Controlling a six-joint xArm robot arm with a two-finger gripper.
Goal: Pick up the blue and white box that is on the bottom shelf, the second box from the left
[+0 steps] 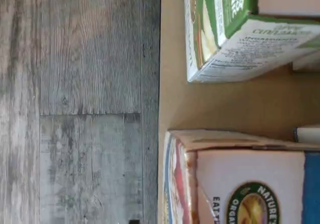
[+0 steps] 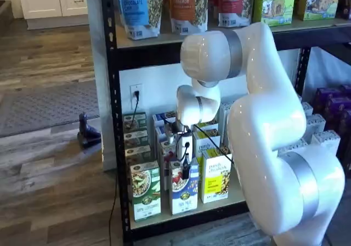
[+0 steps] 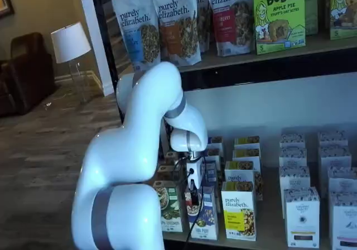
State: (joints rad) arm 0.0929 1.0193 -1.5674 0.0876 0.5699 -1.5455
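claw: you see it hanging from the white arm, right in front of the blue box's upper half in both shelf views; the black fingers are hard to separate against the carton, but the jaws stand spread wide, nothing pinched.
blue box: upright at the front edge of the bottom shelf, white top, blue lower half, bowl with red berries on its face. Also visible here, partly behind the claw and cable.
green box: just left of the blue box, upright, same front row, a gap between the two.
yellow box: just right of the blue box, set slightly farther back on the board.
wrist view: you get the blue box's top corner with a round logo, the green box beside it, bare tan board between them, grey wood floor beyond the shelf edge.
rows behind: more cartons stand in lines behind each front box.
upper shelf: granola bags and a green Bobo's box.
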